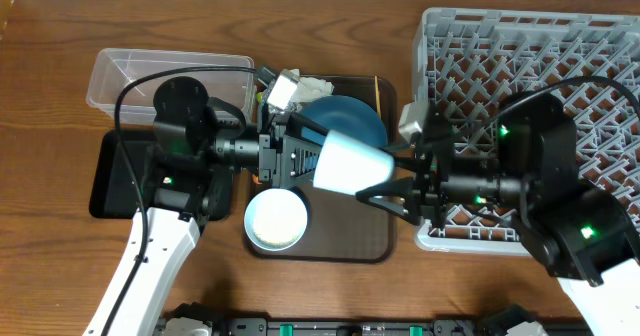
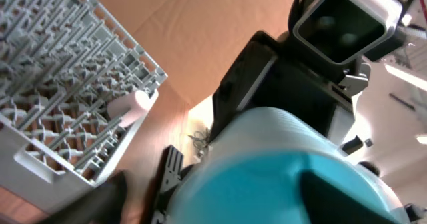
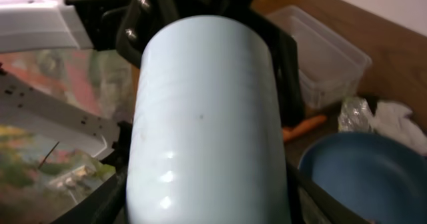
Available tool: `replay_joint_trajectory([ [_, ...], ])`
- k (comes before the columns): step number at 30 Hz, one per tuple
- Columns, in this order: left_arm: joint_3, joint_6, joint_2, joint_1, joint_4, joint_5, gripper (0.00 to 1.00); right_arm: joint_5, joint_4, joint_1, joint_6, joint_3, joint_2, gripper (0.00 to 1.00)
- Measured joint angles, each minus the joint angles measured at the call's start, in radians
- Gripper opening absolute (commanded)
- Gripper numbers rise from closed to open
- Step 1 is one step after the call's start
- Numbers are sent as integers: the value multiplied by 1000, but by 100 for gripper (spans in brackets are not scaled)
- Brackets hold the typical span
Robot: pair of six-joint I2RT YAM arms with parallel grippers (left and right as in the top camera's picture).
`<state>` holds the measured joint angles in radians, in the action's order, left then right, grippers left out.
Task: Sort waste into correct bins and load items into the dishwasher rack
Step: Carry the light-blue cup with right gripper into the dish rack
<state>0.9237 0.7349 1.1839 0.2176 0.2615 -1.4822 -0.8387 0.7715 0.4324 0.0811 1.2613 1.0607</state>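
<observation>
The light-blue cup (image 1: 350,163) hangs on its side above the brown serving tray. My left gripper (image 1: 305,156) is opening around its wide end; the cup fills the left wrist view (image 2: 287,164). My right gripper (image 1: 388,179) is shut on the cup's narrow end (image 3: 200,117). The blue plate (image 1: 345,116) and white bowl (image 1: 276,219) sit on the serving tray. Crumpled paper (image 3: 400,121) and foil lie behind the plate, the carrot to its left. The pink cup (image 2: 130,107) lies at the rack's corner.
The grey dishwasher rack (image 1: 540,36) is at the right. The clear tub (image 1: 130,71) is at the back left, with the black tray (image 1: 110,176) in front of it. The brown serving tray (image 1: 350,241) is in the middle. Chopsticks (image 1: 377,91) lie at its back right.
</observation>
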Motion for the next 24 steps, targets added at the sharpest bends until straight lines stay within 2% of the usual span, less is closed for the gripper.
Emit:
replay_joint_trajectory([
  [5,0,-3,2,-40,-2,15,98,171,95,-51,-80,0,-84,48],
  [8,0,-3,3,-70,-2,15,98,326,188,-140,-146,0,-135,51],
  [14,0,-3,3,-91,-2,15,98,653,365,-360,-294,0,-180,51],
  [18,0,-3,3,-91,-2,14,98,865,417,-530,-414,0,-171,58],
  [24,0,-3,3,-91,-2,-6,98,993,406,-766,-495,0,-133,58],
])
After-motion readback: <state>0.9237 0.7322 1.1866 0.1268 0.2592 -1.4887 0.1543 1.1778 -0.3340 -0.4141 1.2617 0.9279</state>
